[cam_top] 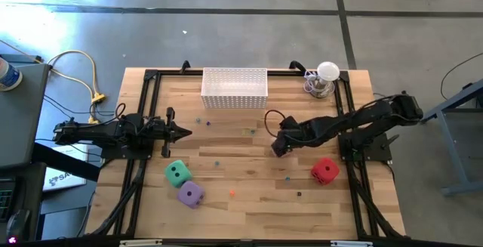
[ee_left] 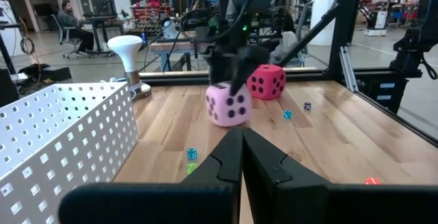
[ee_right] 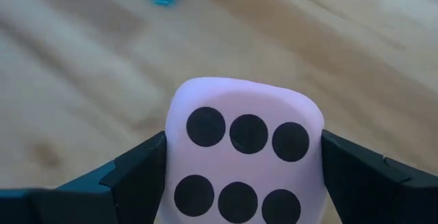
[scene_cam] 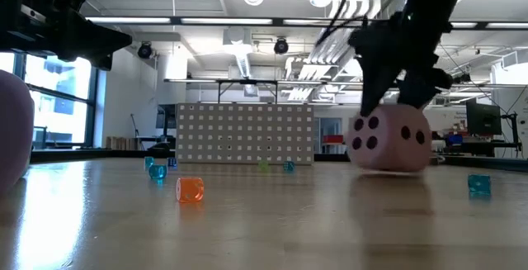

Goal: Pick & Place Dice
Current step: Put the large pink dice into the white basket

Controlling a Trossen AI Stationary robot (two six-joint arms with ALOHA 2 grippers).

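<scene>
Four dice are spread over the wooden table (cam_top: 249, 202). From above, the green die (cam_top: 177, 173) and the purple die (cam_top: 190, 194) sit touching each other near the left arm's side, while the red die (cam_top: 325, 171) lies on the right, just beside the right arm's base. A white perforated basket (cam_top: 235, 87) stands at the far edge, with a white-topped object (cam_top: 324, 78) near the far right corner. The left gripper (cam_top: 181, 132) waits at the left side, its fingers pressed together on nothing. The right gripper (cam_top: 278, 146) reaches down at mid-table and hides the pink die beneath it.

At table level, the pink die (scene_cam: 388, 139) hangs just off the wood with the right gripper (scene_cam: 402, 97) lowered over its top.

Past the left gripper's (ee_left: 241, 148) closed fingers, the pink die (ee_left: 228, 105) hangs in front of the red die (ee_left: 266, 81), with the right arm above it.

Close up from the right wrist, the right gripper's (ee_right: 243, 166) fingers (ee_right: 137, 172) flank the pink die (ee_right: 243, 135), six pips showing; they already clamp it.
</scene>
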